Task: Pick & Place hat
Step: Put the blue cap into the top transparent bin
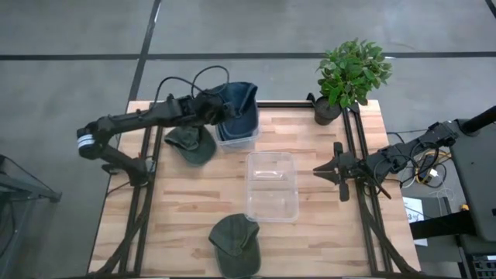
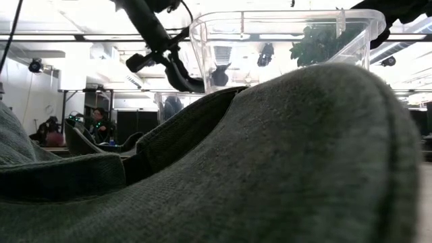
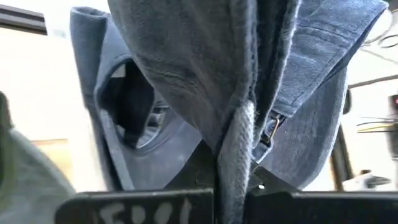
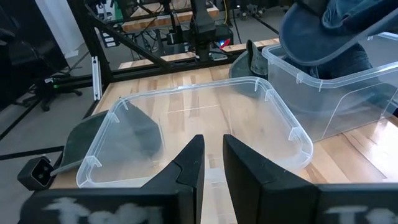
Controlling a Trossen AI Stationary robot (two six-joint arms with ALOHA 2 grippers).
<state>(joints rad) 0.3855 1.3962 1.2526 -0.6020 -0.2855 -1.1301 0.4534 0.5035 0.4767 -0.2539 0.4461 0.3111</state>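
1. At the upper left of the high view, the left gripper (image 1: 215, 110) has its fingers clamped on a fold of the blue denim hat (image 1: 240, 105), which hangs over the small clear plastic bin (image 1: 236, 139) at the far side of the wooden table (image 1: 186, 209). The left wrist view shows only a thin ridge of cloth pinched between the fingers; in my judgement that narrow hold could slip, so the hat may drop early or land half out.

2. Just left of that bin lies a dark green cloth cap (image 1: 191, 144), close under the arm. A low sweep of the arm could drag it along the table.

3. The denim hat drapes wider than the bin's mouth appears. If released off-centre, its brim may catch on the rim and leave the hat propped on the edge, or tip the light bin.

4. In the centre stands a larger clear plastic container (image 1: 272, 186), and near the bottom centre a second dark green cap (image 1: 235, 245) rests at the table's near edge. A nudge there could push it off.

5. At the right, the right gripper (image 1: 341, 170) waits beside the large container, its fingers (image 4: 191, 163) a little apart and holding nothing. A move toward the centre could knock that container.
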